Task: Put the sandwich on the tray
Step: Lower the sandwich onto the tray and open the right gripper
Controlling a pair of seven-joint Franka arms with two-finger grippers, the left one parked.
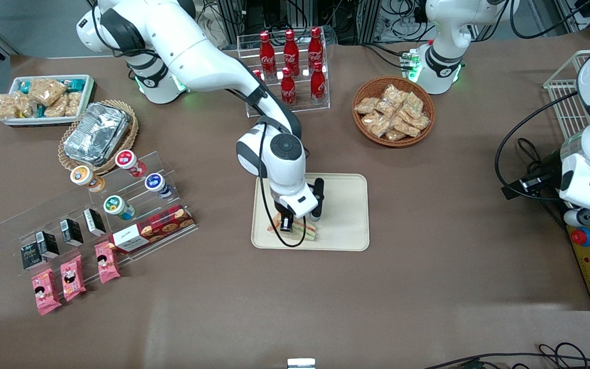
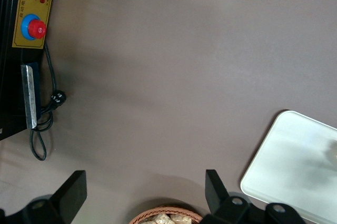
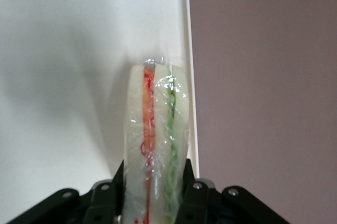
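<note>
Gripper (image 1: 289,224) clamps the wrapped sandwich (image 3: 156,140) edge-up over the tray (image 1: 343,205), near its rim.

1. The sandwich (image 1: 302,230) is seen as a small wedge in clear wrap, with pale bread and red and green filling stripes along its edge (image 3: 156,145).
2. It is held on edge between the fingers (image 3: 192,195) of the hand (image 1: 289,224), which are pressed against both bread faces.
3. It is placed low over the tray (image 1: 343,215), at the corner nearest the front camera, close to the rim (image 3: 190,103); contact with the tray cannot be told.
4. The tray is shown as a flat cream-beige rectangle with rounded corners and a low rim, lying on the counter (image 1: 428,287).
</note>
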